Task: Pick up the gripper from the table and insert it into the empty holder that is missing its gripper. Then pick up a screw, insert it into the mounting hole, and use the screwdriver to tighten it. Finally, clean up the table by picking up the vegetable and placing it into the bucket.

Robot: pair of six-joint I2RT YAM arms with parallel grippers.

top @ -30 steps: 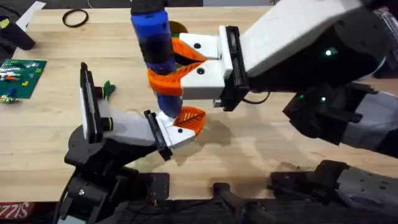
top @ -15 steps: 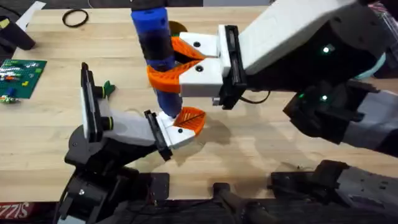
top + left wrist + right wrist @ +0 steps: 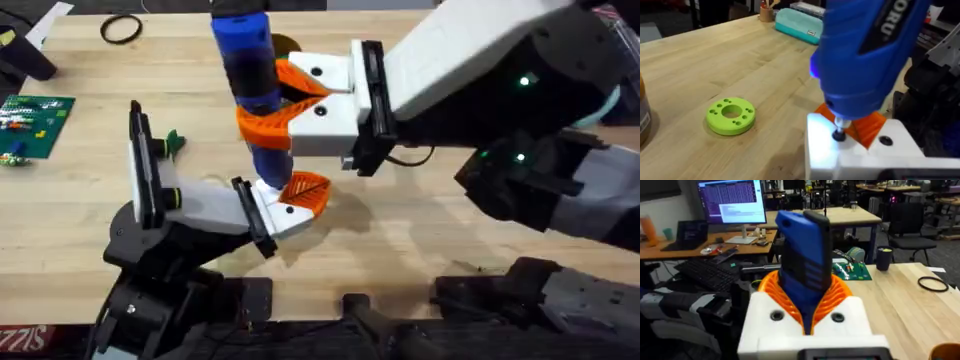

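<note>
This is a robotics lab set in an open-plan office. Past the wooden bench [image 3: 910, 290] stands a desk with a lit monitor [image 3: 732, 201] full of text, a keyboard [image 3: 705, 272] and a laptop [image 3: 690, 232]. Farther back are more desks and black office chairs [image 3: 907, 227]. A green circuit board [image 3: 35, 115] lies on the bench, and a green printed flange [image 3: 731, 115].

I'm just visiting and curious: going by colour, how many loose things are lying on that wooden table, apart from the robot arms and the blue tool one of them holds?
Green: 3 - circuit board, small green piece, lime ring with holes
Black: 2 - thin ring, cup
Teal: 1 - case
Brown: 2 - jar, pot
Total: 8
</note>
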